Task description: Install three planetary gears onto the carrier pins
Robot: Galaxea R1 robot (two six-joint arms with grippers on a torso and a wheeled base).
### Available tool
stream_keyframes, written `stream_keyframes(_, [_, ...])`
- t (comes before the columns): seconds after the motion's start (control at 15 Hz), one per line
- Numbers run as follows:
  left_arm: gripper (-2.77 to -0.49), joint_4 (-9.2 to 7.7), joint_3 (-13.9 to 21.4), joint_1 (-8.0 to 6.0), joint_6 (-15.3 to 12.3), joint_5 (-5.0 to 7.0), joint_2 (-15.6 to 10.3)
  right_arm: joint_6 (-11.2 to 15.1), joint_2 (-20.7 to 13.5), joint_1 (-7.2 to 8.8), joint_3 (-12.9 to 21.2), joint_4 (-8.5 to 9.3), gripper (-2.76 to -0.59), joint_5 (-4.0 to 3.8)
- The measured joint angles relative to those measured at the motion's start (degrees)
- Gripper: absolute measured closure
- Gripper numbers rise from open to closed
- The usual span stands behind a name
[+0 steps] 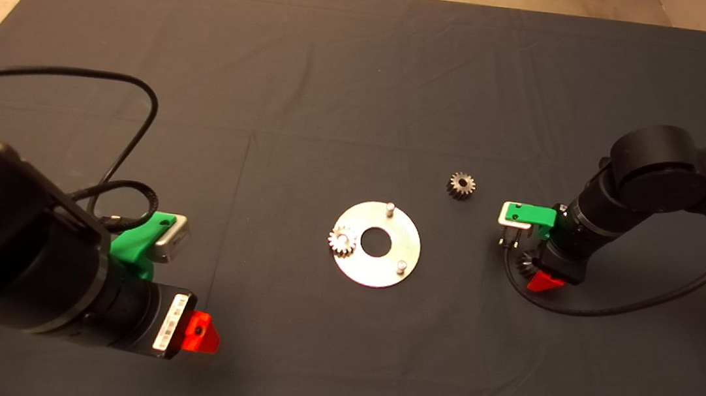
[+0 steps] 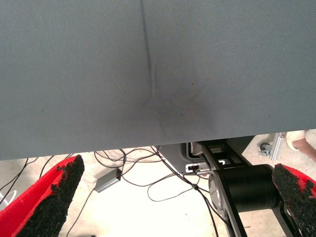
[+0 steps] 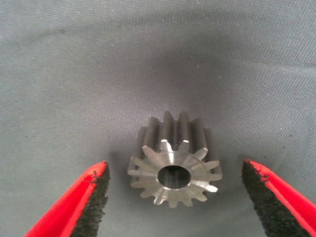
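Observation:
The shiny round carrier disc (image 1: 377, 278) lies mid-mat with two bare carrier pins (image 1: 390, 208) (image 1: 401, 267). One planetary gear (image 1: 342, 241) sits on the disc's left side, over its pin. A second, darker gear (image 1: 461, 185) lies loose on the mat beyond the disc to the right. A third gear (image 3: 174, 168) (image 1: 524, 262) rests flat on the mat between the fingers of my right gripper (image 3: 175, 170) (image 1: 532, 270), which is open, with both pads (image 3: 94, 197) apart from its teeth. My left gripper (image 1: 200, 333) (image 2: 177, 168) hangs open at the lower left and holds nothing.
The dark mat (image 1: 338, 91) covers the table, with bare floor past its far left corner. The left wrist view shows the mat's edge (image 2: 148, 148), loose cables and a small grey box (image 2: 107, 181) on the floor. A black cable (image 1: 610, 310) loops beside the right arm.

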Motion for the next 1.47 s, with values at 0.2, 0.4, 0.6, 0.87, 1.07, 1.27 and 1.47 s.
stream_keyframes(0.2, [-2.76, 0.0, 0.0, 0.0, 0.0, -0.02, 0.0, 0.0, 0.0, -0.03, -0.4, -0.02, -1.86, -0.02])
stream_keyframes(0.4, [-2.76, 0.0, 0.0, 0.01, 0.0, -0.02, 0.0, 0.0, 0.0, -0.02, -0.4, -0.04, -1.79, -0.02])
stream_keyframes(0.6, [-2.76, 0.0, 0.0, 0.0, 0.0, -0.02, 0.0, 0.0, 0.0, -0.03, -0.4, -0.04, -1.67, -0.02])
stream_keyframes(0.87, [-2.76, 0.0, 0.0, 0.0, 0.0, -0.02, 0.0, 0.0, 0.0, -0.02, -0.4, -0.02, -1.67, -0.02])
stream_keyframes(1.07, [-2.76, 0.0, 0.0, 0.01, 0.0, -0.02, 0.0, 0.0, 0.0, -0.02, -0.4, -0.03, -1.67, -0.02])
stream_keyframes(1.27, [-2.76, 0.0, 0.0, 0.0, 0.0, -0.02, 0.0, 0.0, 0.0, -0.06, -0.4, -0.04, -1.67, -0.02])
stream_keyframes(1.47, [-2.76, 0.0, 0.0, 0.0, 0.0, -0.02, 0.0, 0.0, 0.0, -0.12, -0.4, -0.04, -1.52, -0.02])
